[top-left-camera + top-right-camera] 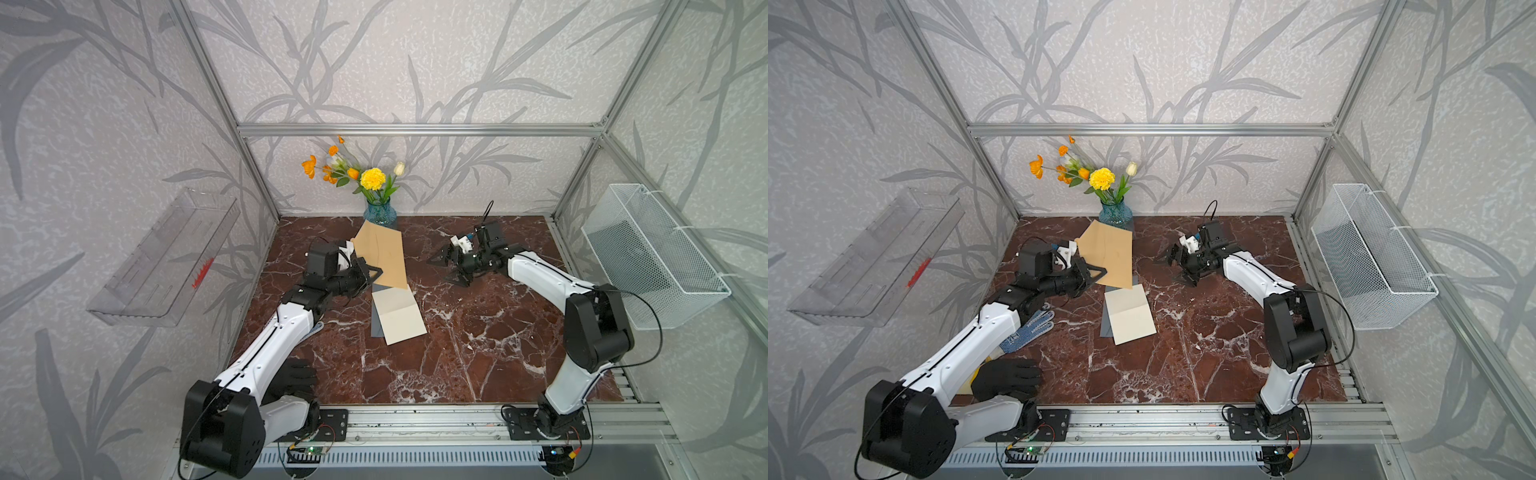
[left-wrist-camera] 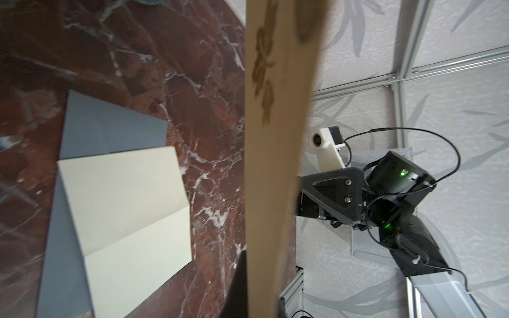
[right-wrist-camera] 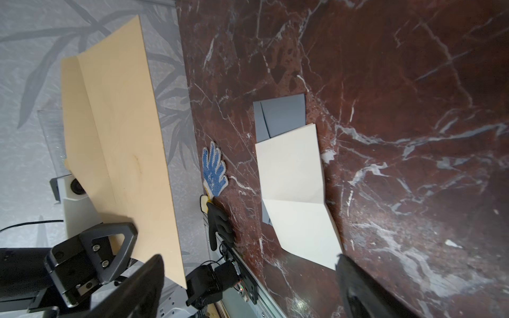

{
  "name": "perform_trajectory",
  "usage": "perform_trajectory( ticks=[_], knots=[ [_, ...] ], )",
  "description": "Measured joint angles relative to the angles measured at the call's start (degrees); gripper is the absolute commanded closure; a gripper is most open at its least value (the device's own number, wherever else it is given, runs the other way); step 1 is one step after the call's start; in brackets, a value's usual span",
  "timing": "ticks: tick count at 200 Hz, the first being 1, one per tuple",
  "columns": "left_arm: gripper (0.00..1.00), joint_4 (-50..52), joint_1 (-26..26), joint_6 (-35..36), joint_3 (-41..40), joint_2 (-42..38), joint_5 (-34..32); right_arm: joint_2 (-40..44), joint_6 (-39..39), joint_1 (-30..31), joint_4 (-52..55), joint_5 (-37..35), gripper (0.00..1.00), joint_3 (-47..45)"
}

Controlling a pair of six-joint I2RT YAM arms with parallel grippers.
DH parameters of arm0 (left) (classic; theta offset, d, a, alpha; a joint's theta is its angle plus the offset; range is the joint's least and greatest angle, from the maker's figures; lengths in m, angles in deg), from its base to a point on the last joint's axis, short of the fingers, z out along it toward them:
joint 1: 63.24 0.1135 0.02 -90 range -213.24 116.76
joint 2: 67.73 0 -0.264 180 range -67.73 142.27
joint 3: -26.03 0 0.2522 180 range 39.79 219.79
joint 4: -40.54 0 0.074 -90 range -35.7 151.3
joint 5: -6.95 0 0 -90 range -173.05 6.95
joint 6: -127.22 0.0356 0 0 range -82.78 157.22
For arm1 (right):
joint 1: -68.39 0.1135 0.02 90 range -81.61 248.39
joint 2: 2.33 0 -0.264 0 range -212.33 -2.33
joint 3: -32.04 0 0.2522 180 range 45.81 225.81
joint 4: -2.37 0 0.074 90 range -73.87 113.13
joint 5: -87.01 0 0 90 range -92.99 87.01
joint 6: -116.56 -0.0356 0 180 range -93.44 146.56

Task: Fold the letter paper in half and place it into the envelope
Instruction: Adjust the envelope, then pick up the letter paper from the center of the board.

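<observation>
Light was soft and even, shadows faint. Both top views were sharp, though bowed at the edges. In the left wrist view the tan envelope (image 2: pixel 272 165) was blurred; the marble table (image 3: pixel 413 275) showed pale sheen.

Letter paper (image 1: pixel 402 319) atop a sheet (image 1: pixel 377 326), before the envelope (image 1: pixel 384 257); vase (image 1: pixel 379 212) behind both.
</observation>
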Motion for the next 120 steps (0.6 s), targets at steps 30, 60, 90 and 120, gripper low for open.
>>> perform_trajectory(
  ticks=[30, 60, 90, 120],
  knots=[
    [1.0, 9.14, 0.0, 4.35, -0.9, -1.86, -3.63, -6.01, 4.68, 1.03, 2.34, -0.66, 0.09, 0.31],
    [1.0, 14.23, 0.0, 6.8, -2.95, -3.34, -6.84, -11.41, 7.3, 2.14, 3.32, -0.83, 0.18, 0.98],
    [1.0, 16.55, 0.0, 8.26, -4.98, -3.28, -8.5, -14.97, 8.87, 3.45, 3.63, -0.39, 0.25, 2.16],
    [1.0, 17.33, 0.0, 9.49, -6.38, -2.32, -9.07, -15.76, 9.62, 4.85, 3.76, 0.37, 0.28, 2.43]
  ],
)
